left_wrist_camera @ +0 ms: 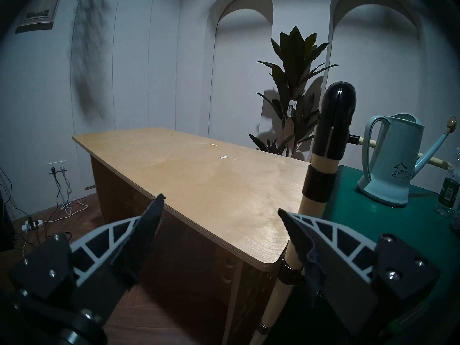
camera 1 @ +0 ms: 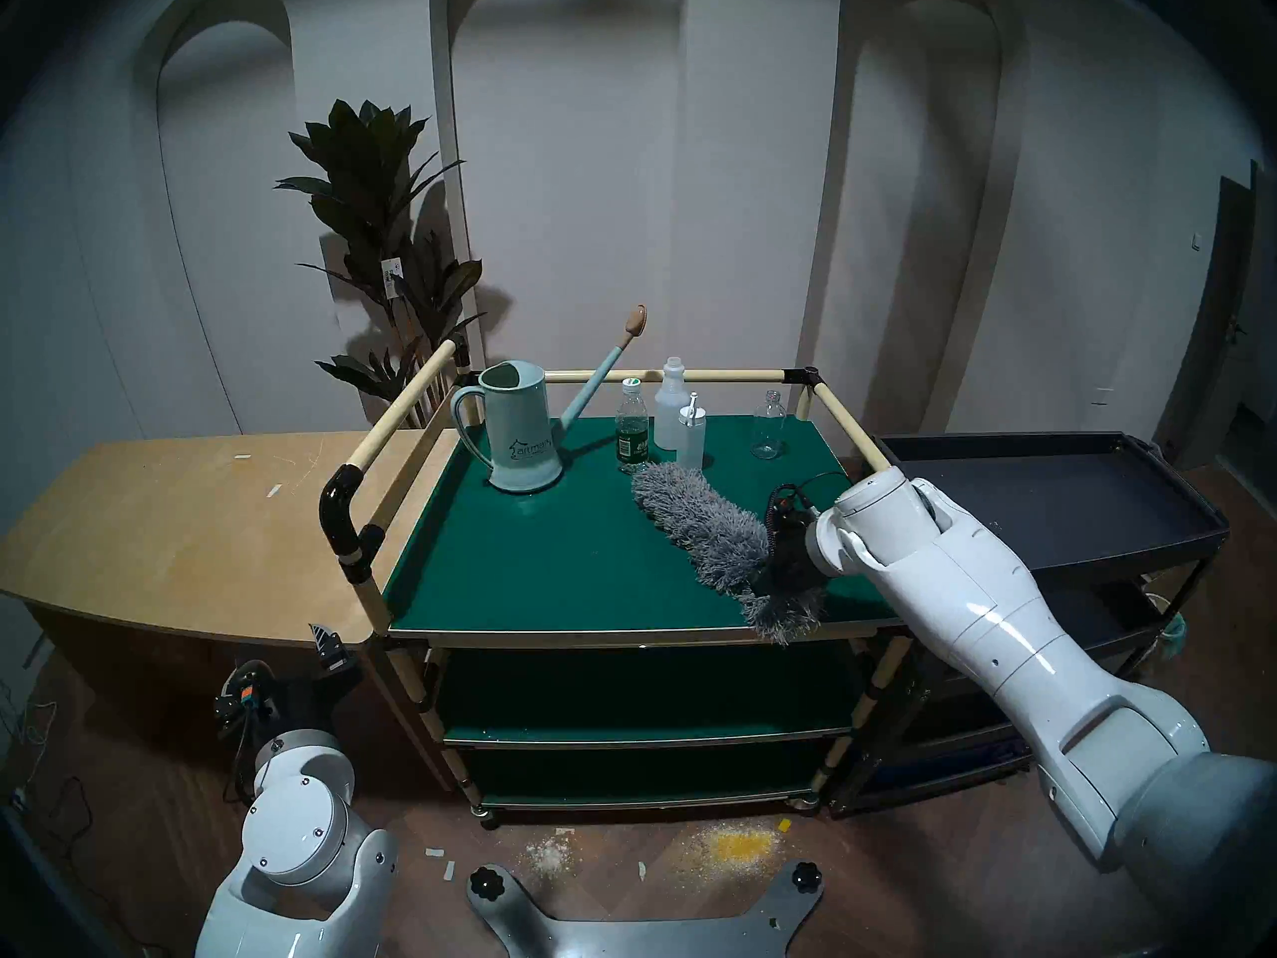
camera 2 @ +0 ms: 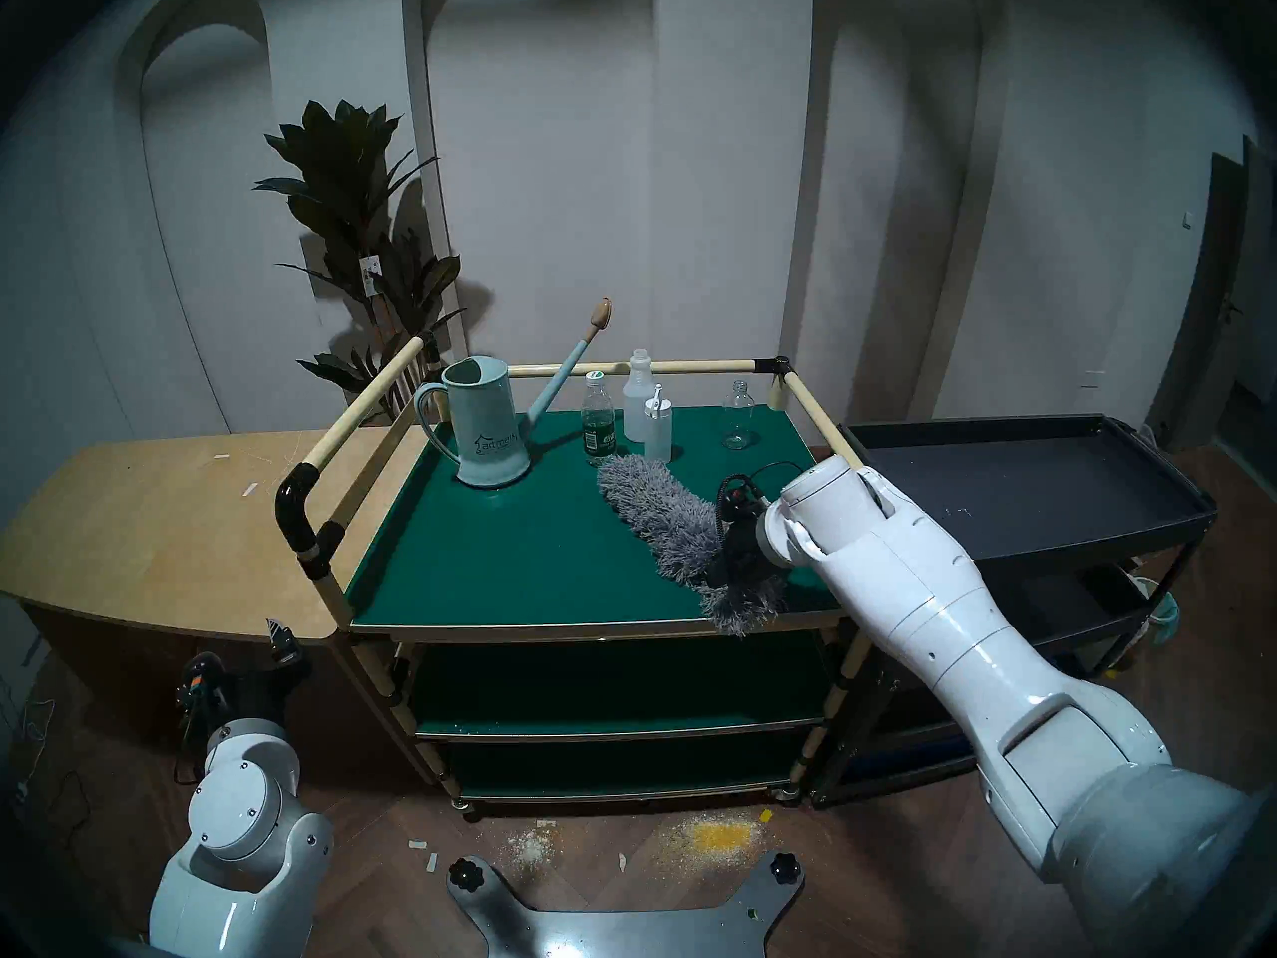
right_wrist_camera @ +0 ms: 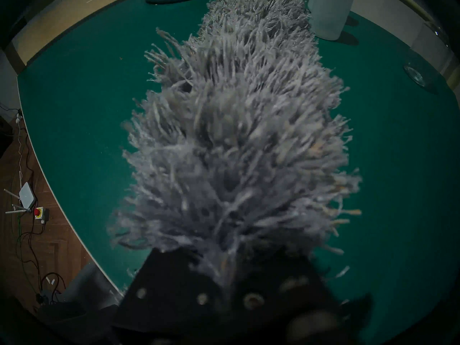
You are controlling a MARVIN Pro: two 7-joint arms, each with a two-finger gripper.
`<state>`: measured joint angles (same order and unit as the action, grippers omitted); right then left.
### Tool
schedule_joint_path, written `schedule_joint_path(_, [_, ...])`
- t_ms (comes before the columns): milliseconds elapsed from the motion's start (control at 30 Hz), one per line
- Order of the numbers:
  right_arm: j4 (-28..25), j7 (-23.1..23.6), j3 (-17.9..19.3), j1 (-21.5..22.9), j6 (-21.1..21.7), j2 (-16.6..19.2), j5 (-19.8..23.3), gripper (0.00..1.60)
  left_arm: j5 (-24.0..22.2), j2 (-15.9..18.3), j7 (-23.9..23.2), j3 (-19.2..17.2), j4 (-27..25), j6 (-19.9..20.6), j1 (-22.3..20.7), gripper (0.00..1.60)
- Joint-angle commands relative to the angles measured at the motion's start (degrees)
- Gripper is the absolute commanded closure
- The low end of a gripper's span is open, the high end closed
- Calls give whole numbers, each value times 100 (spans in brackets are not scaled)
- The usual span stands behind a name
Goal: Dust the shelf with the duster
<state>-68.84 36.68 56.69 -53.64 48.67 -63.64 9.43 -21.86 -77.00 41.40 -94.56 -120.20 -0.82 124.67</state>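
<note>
Item: duster (camera 1: 698, 521), grey, shaggy strands. Lies diagonally in the right half of the head views, on the top green board of the shelf (camera 1: 525, 562); its tip points to the upper left at the bottles, its near end overhangs the front edge. Laid low and flat, probably so the strands drag across the board.

Holder: right gripper (camera 1: 788, 566), clamped on the duster near its lower end; the fingers are buried in strands in the right wrist view, so the exact hold is hard to read.

Left gripper (left_wrist_camera: 221, 212): fingers spread, empty, parked at the lower left of the head views beside the wooden cabinet (left_wrist_camera: 199, 177), clear of the sweep.

Standing stock, upper centre of the board, crowded toward the back rail, leaving the front free:
- watering can (camera 1: 518, 431), pale blue, marked with a small house logo and "artmer", last letters uncertain.
- green-label bottle (camera 1: 632, 438), print unreadable.
- white bottle (camera 1: 670, 410).
- pump dispenser (camera 1: 691, 438).
- clear glass bottle (camera 1: 768, 428).
</note>
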Motion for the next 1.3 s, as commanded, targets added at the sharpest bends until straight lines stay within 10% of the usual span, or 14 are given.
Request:
schedule_joint_path(0, [254, 80, -409, 424, -137, -648, 3, 160, 42, -52, 109, -85, -196, -46, 127, 0])
schedule_joint_path(700, [944, 547, -1632, 754, -503, -1668, 2, 160, 56, -398, 599, -243, -350, -240, 562, 0])
schedule_joint_path(1267, [-135, 2000, -2450, 843, 113, -1119, 387, 160, 103, -547, 769, -201, -329, -523, 675, 0])
